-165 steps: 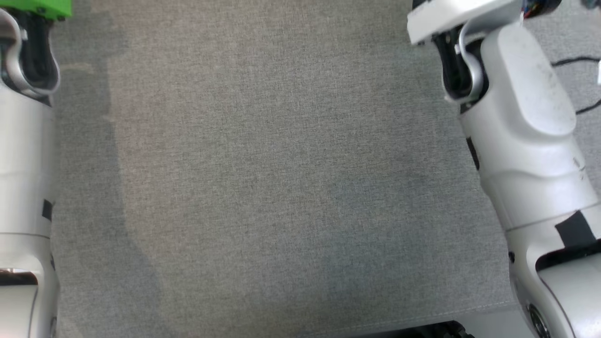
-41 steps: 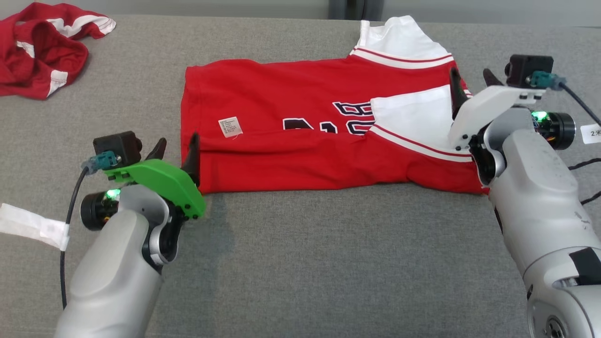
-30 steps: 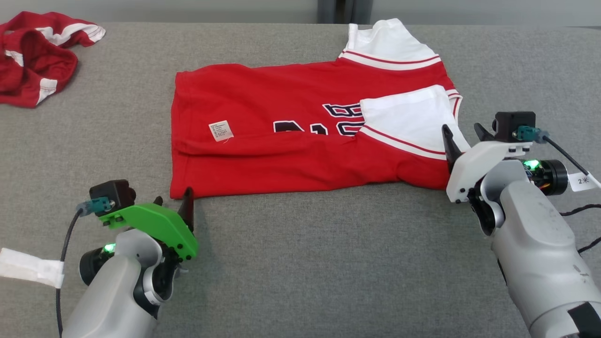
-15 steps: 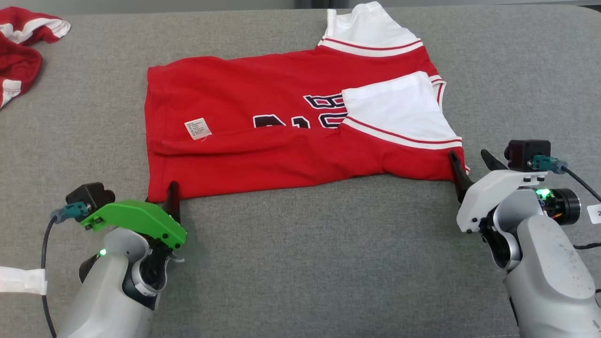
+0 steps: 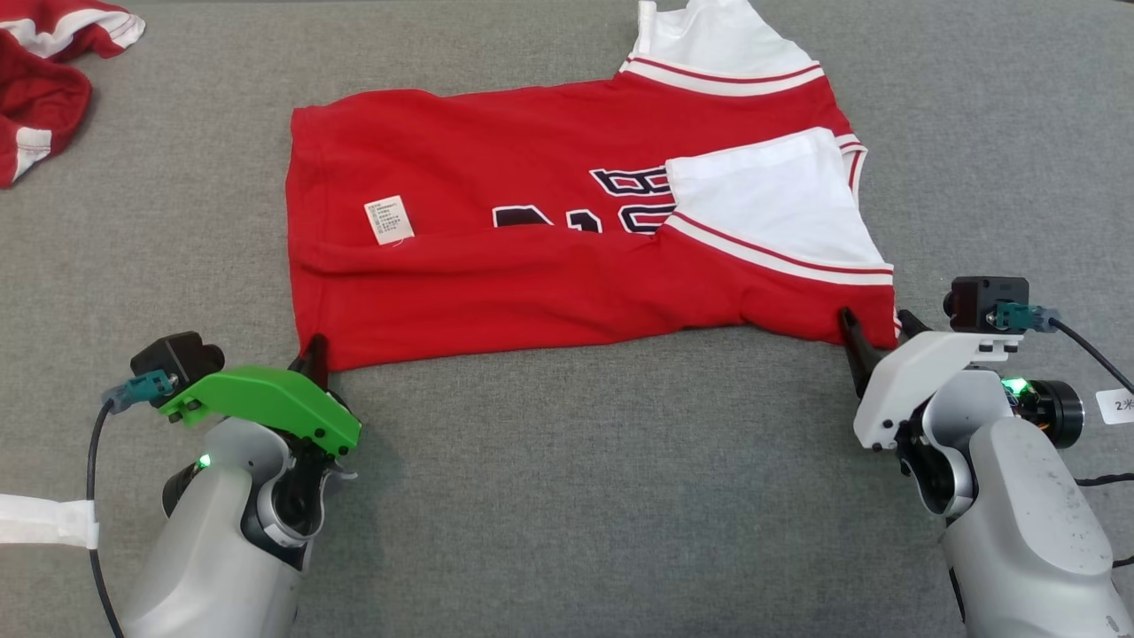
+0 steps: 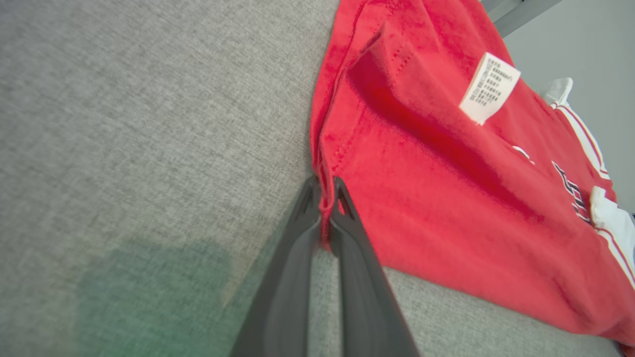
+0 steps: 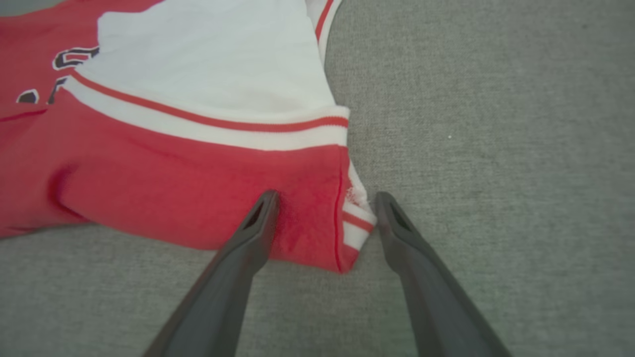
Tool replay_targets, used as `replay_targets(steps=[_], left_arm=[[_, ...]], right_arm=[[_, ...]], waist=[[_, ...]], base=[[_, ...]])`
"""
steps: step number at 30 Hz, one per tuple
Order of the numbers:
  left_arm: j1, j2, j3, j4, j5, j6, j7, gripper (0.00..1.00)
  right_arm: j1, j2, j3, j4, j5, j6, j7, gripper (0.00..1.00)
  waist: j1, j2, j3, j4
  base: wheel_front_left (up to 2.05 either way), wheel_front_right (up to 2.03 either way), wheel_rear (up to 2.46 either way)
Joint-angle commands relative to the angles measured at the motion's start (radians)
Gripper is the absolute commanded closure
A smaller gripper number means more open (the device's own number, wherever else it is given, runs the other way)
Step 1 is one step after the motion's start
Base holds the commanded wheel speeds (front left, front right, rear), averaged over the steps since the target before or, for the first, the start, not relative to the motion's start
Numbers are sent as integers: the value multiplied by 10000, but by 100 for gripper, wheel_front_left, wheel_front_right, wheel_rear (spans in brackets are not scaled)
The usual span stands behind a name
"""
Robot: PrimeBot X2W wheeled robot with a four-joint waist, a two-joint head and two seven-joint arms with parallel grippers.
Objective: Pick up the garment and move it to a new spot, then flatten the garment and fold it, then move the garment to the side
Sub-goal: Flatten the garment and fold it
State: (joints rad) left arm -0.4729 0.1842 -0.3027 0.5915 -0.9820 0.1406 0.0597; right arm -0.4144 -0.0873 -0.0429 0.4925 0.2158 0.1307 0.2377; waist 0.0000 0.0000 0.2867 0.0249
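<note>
A red jersey (image 5: 549,221) with white striped sleeves and dark lettering lies spread on the grey surface, its near edge folded over. A white care label (image 5: 388,220) shows near its left end. My left gripper (image 5: 312,353) is shut on the jersey's near left corner (image 6: 325,198); the left wrist view shows the hem pinched between the two fingers. My right gripper (image 5: 873,332) is open, its fingers astride the jersey's near right corner (image 7: 342,233), one finger (image 7: 258,218) on the red cloth and the other beside the striped hem.
A second red and white garment (image 5: 40,53) lies crumpled at the far left. A strip of white tape (image 5: 44,523) sticks out by my left arm. Cables (image 5: 1099,363) and a small tag run off my right wrist. Bare grey fabric (image 5: 602,496) stretches between my arms.
Both arms came back toward the jersey's near edge. My left gripper has shut on the near left corner, and my right fingers now straddle the near right corner. The camera shifted too.
</note>
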Motion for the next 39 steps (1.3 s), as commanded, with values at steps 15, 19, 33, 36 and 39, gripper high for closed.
replay_targets(steps=[15, 19, 33, 36, 39], left_arm=[[573, 235, -177, -1318, 161, -391, -291, 100], [1385, 503, -311, -2160, 172, -283, -72, 100], [4327, 914, -476, -4417, -81, 481, 227, 100], [4411, 1020, -495, -4381, 126, 608, 120, 6], [4294, 1114, -574, -4298, 377, 699, 0, 0]], right_arm=[[448, -96, -501, -1134, 846, -2, 169, 100], [1437, -69, -590, -2420, 1205, -2, 654, 100], [5519, 347, -1060, -5824, 1952, -1, 1522, 100], [5531, 360, -935, -5622, 2180, -1, 1329, 0], [5420, 361, -880, -5385, 2117, -1, 1081, 0]], waist=[[0, 0, -956, 177], [0, 0, -1172, 157], [0, 0, -1189, 52], [0, 0, -1141, -39], [0, 0, -1103, -83]], base=[[0, 0, 0], [0, 0, 0], [0, 0, 0], [0, 0, 0], [0, 0, 0]])
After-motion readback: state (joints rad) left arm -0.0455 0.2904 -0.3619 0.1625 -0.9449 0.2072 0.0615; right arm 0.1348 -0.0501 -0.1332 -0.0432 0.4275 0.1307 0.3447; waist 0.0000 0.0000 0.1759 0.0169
